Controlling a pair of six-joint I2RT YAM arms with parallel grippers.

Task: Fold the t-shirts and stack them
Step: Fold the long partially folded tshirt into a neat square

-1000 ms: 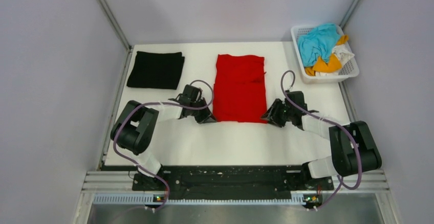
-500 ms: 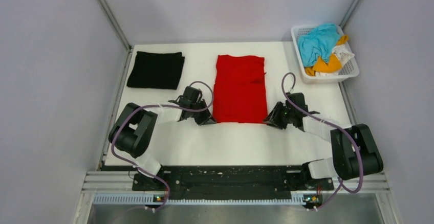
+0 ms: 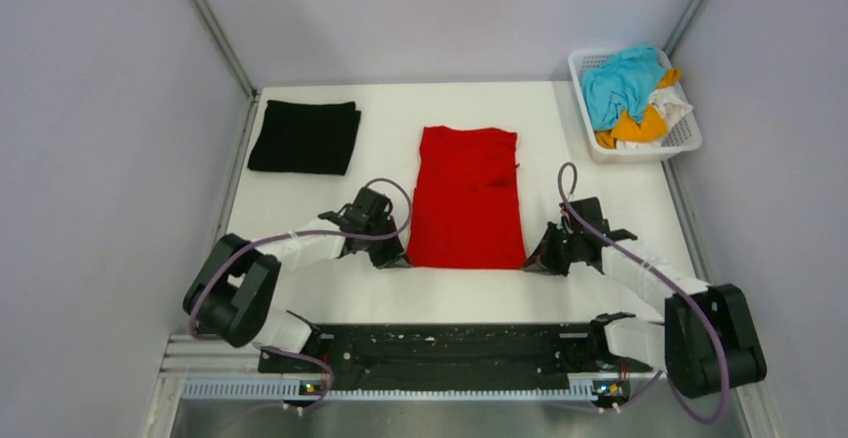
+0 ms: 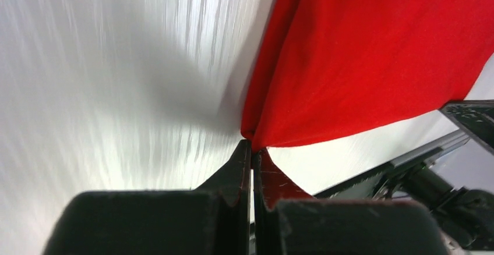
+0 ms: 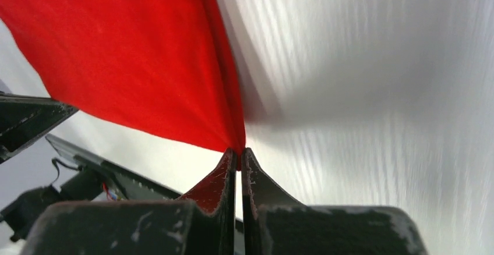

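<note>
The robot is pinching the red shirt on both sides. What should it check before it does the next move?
1. Left tool shut on the red t-shirt, near left corner: ok.
2. Right tool shut on its near right corner: ok.
3. Near edge between the two tools straight: ok.
4. Every layer of cloth caught in each pinch: cannot tell, the tool tips hide it.
5. Folded black t-shirt bare on top, ready for stacking: ok.
</note>
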